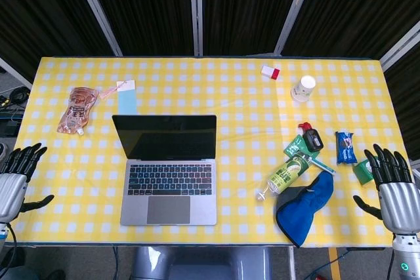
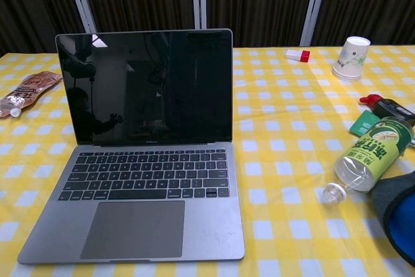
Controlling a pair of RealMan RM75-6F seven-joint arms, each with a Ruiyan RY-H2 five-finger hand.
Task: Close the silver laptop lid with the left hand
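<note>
The silver laptop (image 1: 169,185) stands open on the yellow checked table, its dark screen (image 1: 165,136) upright and facing me. The chest view shows the screen (image 2: 146,86) and keyboard (image 2: 144,175) close up. My left hand (image 1: 14,181) hangs at the table's left edge, well left of the laptop, fingers spread and holding nothing. At the right edge my right hand (image 1: 392,188) is likewise spread and empty. Neither hand appears in the chest view.
A brown snack pouch (image 1: 77,110) and a blue card (image 1: 126,101) lie behind the laptop on the left. To the right lie a green bottle (image 1: 285,176), a blue cloth (image 1: 305,206), small packets (image 1: 346,147), a paper cup (image 1: 303,88) and a red-white box (image 1: 270,71).
</note>
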